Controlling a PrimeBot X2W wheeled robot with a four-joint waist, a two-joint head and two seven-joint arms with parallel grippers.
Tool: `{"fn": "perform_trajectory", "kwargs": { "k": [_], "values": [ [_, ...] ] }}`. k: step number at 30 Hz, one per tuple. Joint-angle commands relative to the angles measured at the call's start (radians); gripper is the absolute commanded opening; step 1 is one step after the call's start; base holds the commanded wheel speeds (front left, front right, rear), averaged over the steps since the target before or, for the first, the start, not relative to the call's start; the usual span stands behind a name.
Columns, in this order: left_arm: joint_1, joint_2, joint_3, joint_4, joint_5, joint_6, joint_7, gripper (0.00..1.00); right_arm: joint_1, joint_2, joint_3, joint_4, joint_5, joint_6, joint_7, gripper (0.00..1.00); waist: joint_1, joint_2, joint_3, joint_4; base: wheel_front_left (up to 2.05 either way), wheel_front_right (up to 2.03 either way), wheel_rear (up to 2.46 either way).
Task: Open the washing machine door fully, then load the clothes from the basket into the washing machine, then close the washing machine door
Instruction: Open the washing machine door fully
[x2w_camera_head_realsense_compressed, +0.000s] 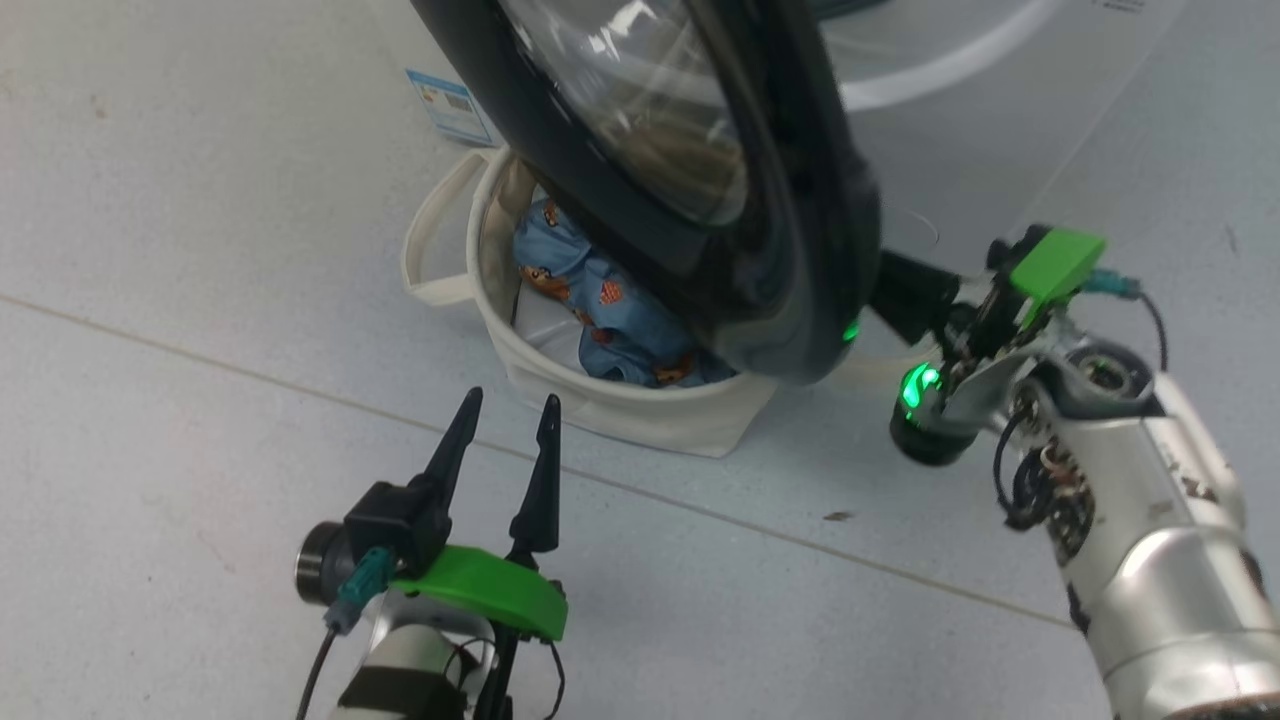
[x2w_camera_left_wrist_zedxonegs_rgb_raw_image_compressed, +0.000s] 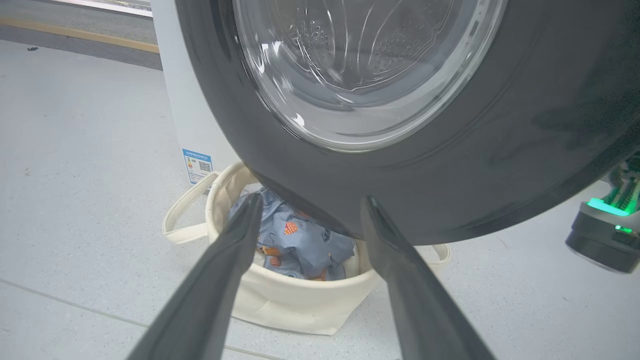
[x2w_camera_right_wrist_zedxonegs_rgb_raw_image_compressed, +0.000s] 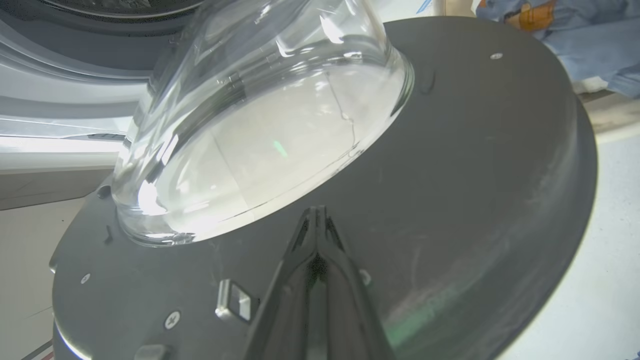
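Note:
The washing machine door (x2w_camera_head_realsense_compressed: 790, 250) stands partly swung out, its black rim hanging over the basket (x2w_camera_head_realsense_compressed: 600, 405). Blue bear-print clothes (x2w_camera_head_realsense_compressed: 600, 300) lie inside the cream tub. My left gripper (x2w_camera_head_realsense_compressed: 507, 405) is open and empty, low in front of the basket; in the left wrist view its fingers (x2w_camera_left_wrist_zedxonegs_rgb_raw_image_compressed: 227, 260) frame the clothes (x2w_camera_left_wrist_zedxonegs_rgb_raw_image_compressed: 300, 240) under the door (x2w_camera_left_wrist_zedxonegs_rgb_raw_image_compressed: 450, 165). My right gripper (x2w_camera_head_realsense_compressed: 905, 295) reaches behind the door's rim. In the right wrist view it (x2w_camera_right_wrist_zedxonegs_rgb_raw_image_compressed: 316, 211) is shut, tips against the door's grey inner face (x2w_camera_right_wrist_zedxonegs_rgb_raw_image_compressed: 475, 150) below the glass bowl (x2w_camera_right_wrist_zedxonegs_rgb_raw_image_compressed: 260, 115).
The white washing machine (x2w_camera_head_realsense_compressed: 960, 130) fills the back, with a blue label (x2w_camera_head_realsense_compressed: 450, 105) at its lower left corner. The drum opening's grey ring (x2w_camera_right_wrist_zedxonegs_rgb_raw_image_compressed: 100, 30) shows behind the glass. Pale floor tiles (x2w_camera_head_realsense_compressed: 200, 300) spread to the left and front.

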Motion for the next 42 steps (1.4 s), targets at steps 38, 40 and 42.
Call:
{"fn": "perform_trajectory", "kwargs": {
  "k": [38,40,42],
  "values": [
    [0.172,0.015,0.211,0.028,0.107,-0.084,-0.012,1.0,0.5,-0.107,0.259,-0.543,-1.309,0.0,-1.042,0.0,0.0002,0.0,-0.299,-0.133,0.0,0.0,0.0],
    [0.187,0.015,0.225,0.029,0.113,-0.09,-0.012,1.0,0.551,-0.084,0.225,-0.561,-1.356,0.0,-1.042,0.0,0.0002,0.0,-0.314,-0.147,0.0,0.0,0.0],
    [0.2,0.015,0.236,0.03,0.117,-0.095,-0.012,1.0,0.596,-0.062,0.199,-0.574,-1.387,0.0,-1.042,0.0,0.0002,0.0,-0.324,-0.16,0.0,0.0,0.0]
  ]
}}
